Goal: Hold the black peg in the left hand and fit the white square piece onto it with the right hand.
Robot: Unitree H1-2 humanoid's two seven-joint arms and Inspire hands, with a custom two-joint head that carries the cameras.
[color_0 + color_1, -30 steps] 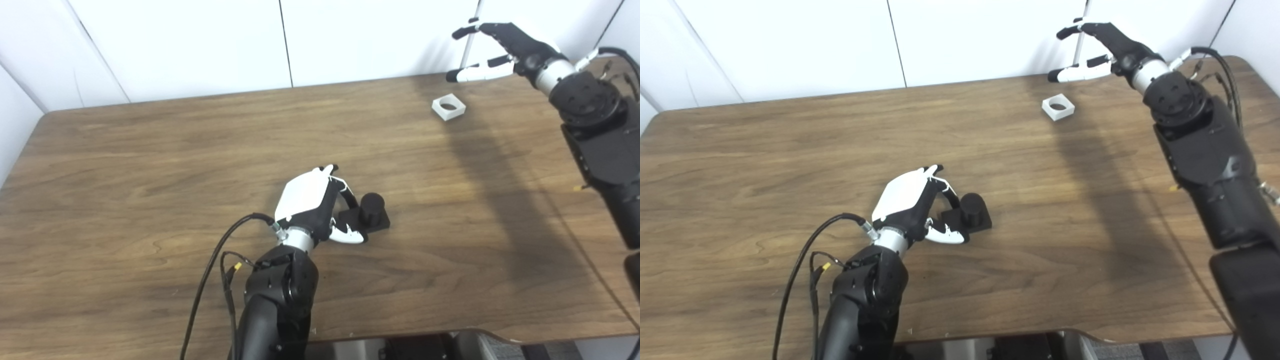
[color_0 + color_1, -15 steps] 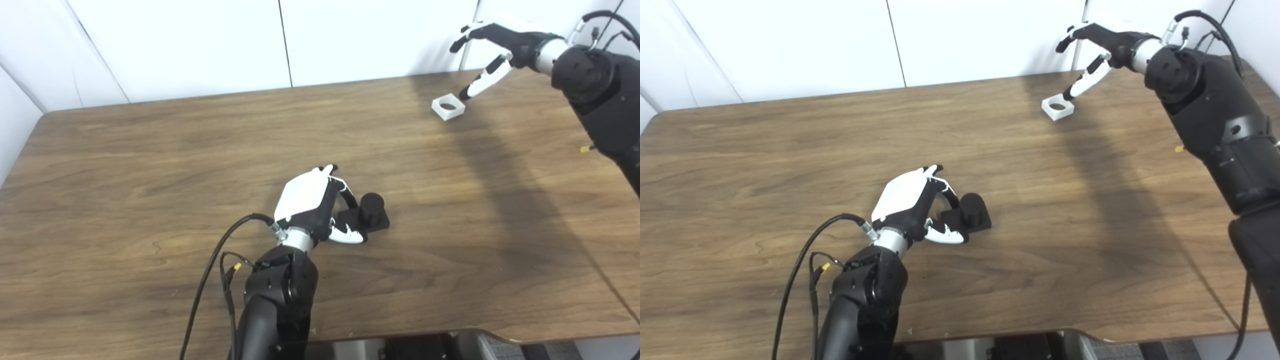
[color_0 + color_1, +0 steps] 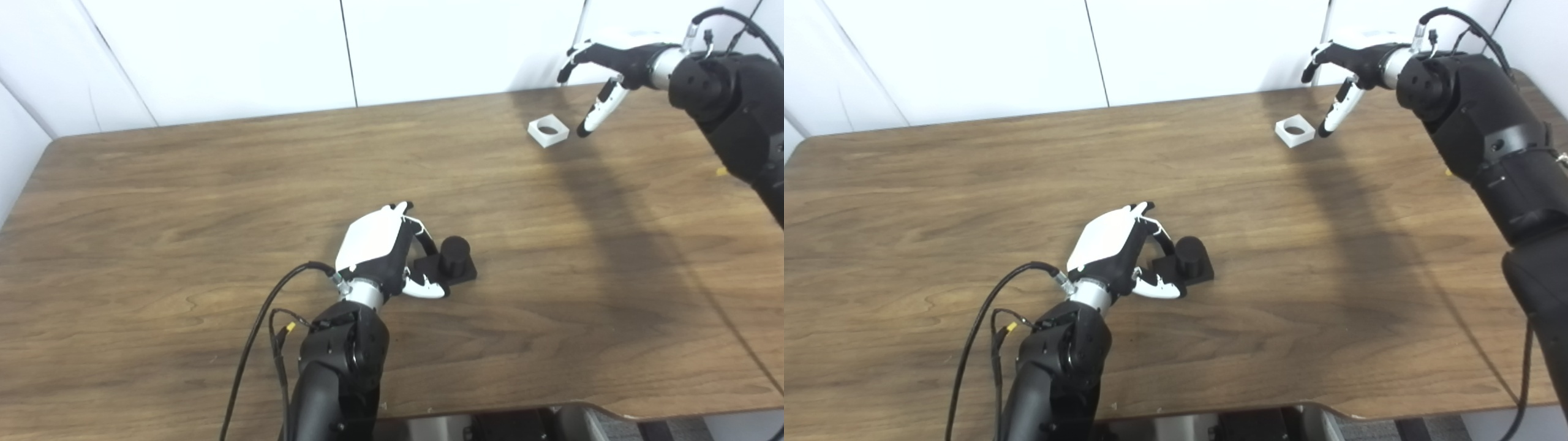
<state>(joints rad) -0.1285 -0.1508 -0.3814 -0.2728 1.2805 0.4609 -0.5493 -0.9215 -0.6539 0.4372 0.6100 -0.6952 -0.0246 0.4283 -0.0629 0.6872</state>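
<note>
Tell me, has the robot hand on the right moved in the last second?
Yes. The right robot hand has swung down toward the white square piece, its thumb now just beside it, while that piece lies where it was.

Left arm comes up from the bottom edge near centre, forearm black with loose cables running off the wrist. Left hand [image 3: 381,251] sits low, white back plate facing up, fingers and thumb curled in a closed grasp toward its right side. Right arm enters from the right edge and stretches to the far corner, wrist bent down. Right hand [image 3: 1344,67] is raised, fingers spread apart, nothing in it, one white finger [image 3: 595,113] pointing downward.
</note>
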